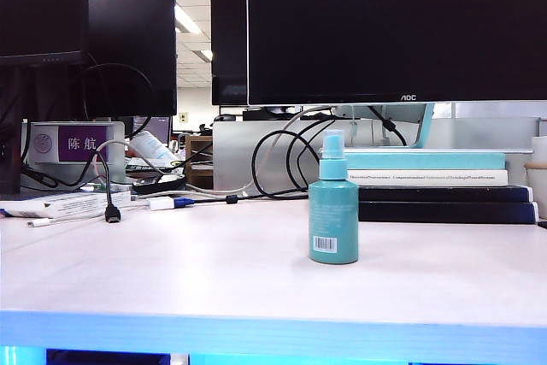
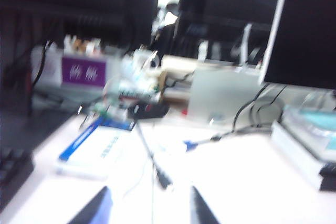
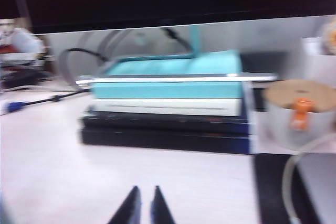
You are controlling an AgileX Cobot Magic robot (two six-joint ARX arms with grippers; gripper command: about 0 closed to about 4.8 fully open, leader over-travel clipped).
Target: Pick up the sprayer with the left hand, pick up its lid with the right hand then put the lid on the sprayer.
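The sprayer (image 1: 333, 211), a small teal bottle with a white barcode label, stands upright on the white desk right of centre in the exterior view. A pale see-through lid (image 1: 333, 144) sits over its nozzle. Neither arm shows in that view. In the blurred left wrist view my left gripper (image 2: 152, 205) hangs open over bare desk, its fingers (image 2: 102, 205) wide apart with nothing between them. My right gripper (image 3: 145, 203) is shut, with only a thin slit between its tips, and it holds nothing. It faces the stack of books. The sprayer appears in neither wrist view, except for a sliver at the bottom left edge of the right one.
A stack of books (image 1: 436, 185) with a teal one on top lies right of the sprayer, under a large monitor (image 1: 393, 32). Cables (image 1: 282, 160), a black plug (image 1: 112, 213) and a white box (image 2: 97, 150) lie at the back left. A round tub (image 3: 299, 114) stands beside the books.
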